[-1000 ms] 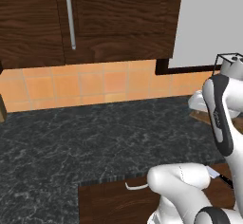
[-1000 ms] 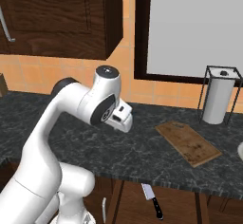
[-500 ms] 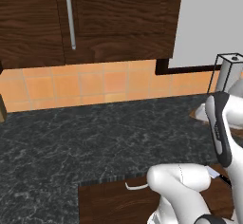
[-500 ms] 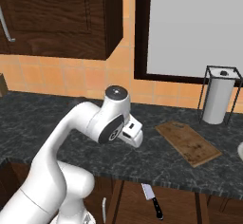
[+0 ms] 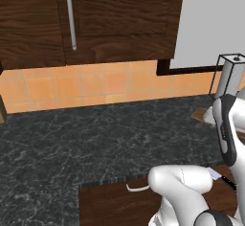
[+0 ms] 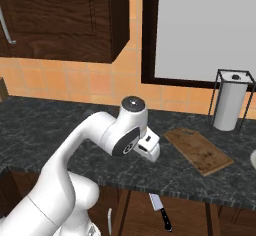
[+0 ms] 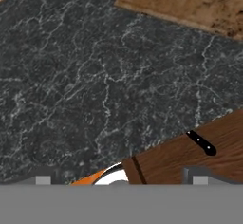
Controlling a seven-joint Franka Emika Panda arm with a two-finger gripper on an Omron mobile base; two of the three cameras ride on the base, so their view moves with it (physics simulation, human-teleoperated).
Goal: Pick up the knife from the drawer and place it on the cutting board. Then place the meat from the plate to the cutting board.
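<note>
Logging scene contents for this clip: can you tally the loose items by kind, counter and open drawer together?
Knife: 1
Cutting board: 1
Paper towel roll in its wire holder: 1
Plate: 1
Total: 4

Your left base view, itemised: dark wood upper cabinet (image 5: pixel 95 19) with a vertical silver handle (image 5: pixel 71 16); orange tiled backsplash (image 5: pixel 95 86); black marbled counter (image 5: pixel 86 143); open wooden drawer (image 5: pixel 119 206) below its front edge; knife (image 5: pixel 221 178) lying in the drawer at right; wire paper-towel holder (image 5: pixel 229 74) far right; white arm (image 5: pixel 182 186) rising lower right.
</note>
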